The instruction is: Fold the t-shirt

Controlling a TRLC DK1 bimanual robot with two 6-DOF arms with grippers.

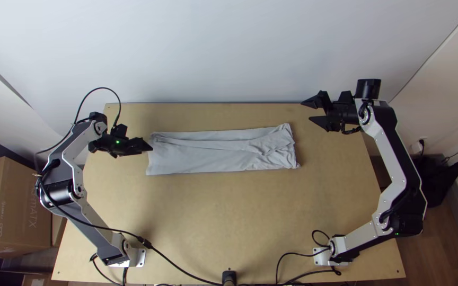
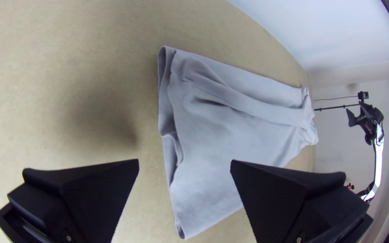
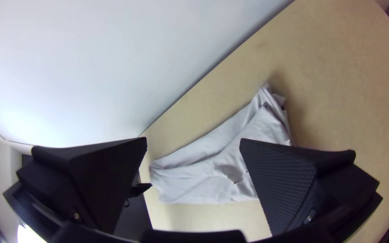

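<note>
The grey t-shirt (image 1: 213,153) lies folded into a long flat strip across the table, its right end wrinkled and layered. At its left end, above the cloth's edge, is my left gripper (image 1: 148,145); in the left wrist view that gripper (image 2: 184,164) stands open over the shirt (image 2: 221,130), holding nothing. Off to the right of the strip and farther from the arms' bases, my right gripper (image 1: 307,111) is open and free of cloth. The right wrist view shows the gripper (image 3: 193,141) with its fingers wide apart and the shirt (image 3: 203,175) beyond them.
The wooden table (image 1: 202,222) has bare surface in front of the shirt. A wall (image 1: 229,53) stands along its far edge. Black cables (image 1: 181,267) run along the near edge, and cardboard boxes (image 1: 17,206) stand left of the table.
</note>
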